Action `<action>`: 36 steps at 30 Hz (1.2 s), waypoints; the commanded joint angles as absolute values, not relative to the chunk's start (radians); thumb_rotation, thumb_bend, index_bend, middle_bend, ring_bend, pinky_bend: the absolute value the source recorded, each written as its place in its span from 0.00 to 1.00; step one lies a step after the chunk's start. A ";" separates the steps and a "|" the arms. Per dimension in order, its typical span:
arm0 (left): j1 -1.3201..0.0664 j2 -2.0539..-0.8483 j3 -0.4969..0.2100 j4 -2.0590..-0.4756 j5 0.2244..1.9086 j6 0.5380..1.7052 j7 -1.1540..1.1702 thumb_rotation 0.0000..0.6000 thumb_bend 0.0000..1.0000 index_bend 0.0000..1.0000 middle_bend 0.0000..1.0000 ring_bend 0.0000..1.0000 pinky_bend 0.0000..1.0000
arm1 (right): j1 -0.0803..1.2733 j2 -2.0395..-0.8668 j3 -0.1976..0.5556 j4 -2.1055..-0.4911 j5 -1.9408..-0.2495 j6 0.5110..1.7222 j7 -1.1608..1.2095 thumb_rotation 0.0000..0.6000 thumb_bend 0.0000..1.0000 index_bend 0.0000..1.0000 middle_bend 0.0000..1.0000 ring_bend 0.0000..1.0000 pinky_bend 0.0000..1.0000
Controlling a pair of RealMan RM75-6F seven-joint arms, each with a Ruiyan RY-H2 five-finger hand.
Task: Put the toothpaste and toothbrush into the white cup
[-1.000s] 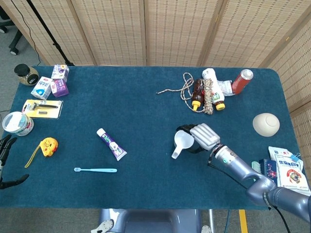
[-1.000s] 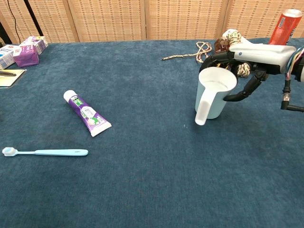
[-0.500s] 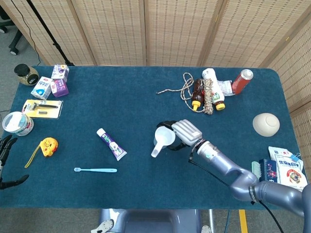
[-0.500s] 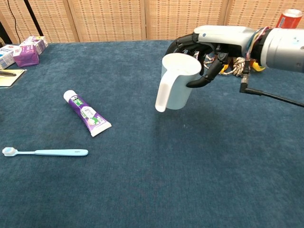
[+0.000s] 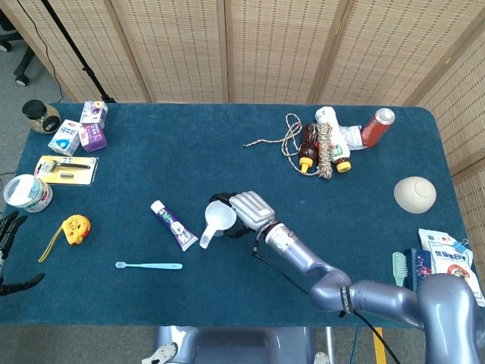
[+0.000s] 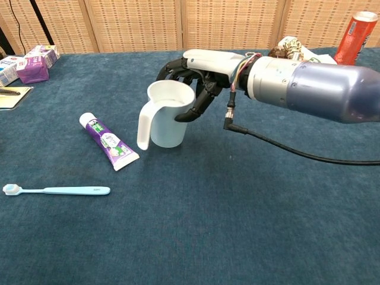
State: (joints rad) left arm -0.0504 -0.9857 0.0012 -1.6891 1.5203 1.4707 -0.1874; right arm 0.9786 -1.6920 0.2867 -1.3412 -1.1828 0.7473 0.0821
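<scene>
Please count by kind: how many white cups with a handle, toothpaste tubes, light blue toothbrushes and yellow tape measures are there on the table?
white cup: 1
toothpaste tube: 1
light blue toothbrush: 1
yellow tape measure: 1
Total: 4

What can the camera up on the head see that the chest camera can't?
Only the head view shows the yellow tape measure, the round cream bowl and the robot's left hand at the table edge. Only the chest view shows the white cup's side and its handle hanging down. Both show the right hand holding the white cup, the purple toothpaste tube, the light blue toothbrush and the red bottle.
</scene>
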 commanded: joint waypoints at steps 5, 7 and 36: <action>-0.049 -0.984 0.001 -1.687 1.519 1.473 -0.197 1.00 0.05 0.00 0.00 0.00 0.00 | 1.009 -1.749 0.292 -1.294 -1.141 0.770 -0.015 1.00 0.47 0.52 0.46 0.34 0.46; -0.048 -0.983 0.000 -1.686 1.517 1.473 -0.201 1.00 0.05 0.00 0.00 0.00 0.00 | 1.010 -1.757 0.290 -1.287 -1.134 0.776 -0.034 1.00 0.47 0.50 0.45 0.33 0.46; -0.048 -0.981 0.006 -1.684 1.531 1.474 -0.205 1.00 0.05 0.00 0.00 0.00 0.00 | 1.006 -1.711 0.271 -1.392 -1.082 0.794 -0.173 1.00 0.47 0.04 0.00 0.00 0.25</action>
State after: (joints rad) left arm -0.0475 -0.9814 0.0055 -1.6844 1.5305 1.4741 -0.2055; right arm 1.0067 -1.7213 0.2688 -1.3771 -1.0964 0.7937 -0.1601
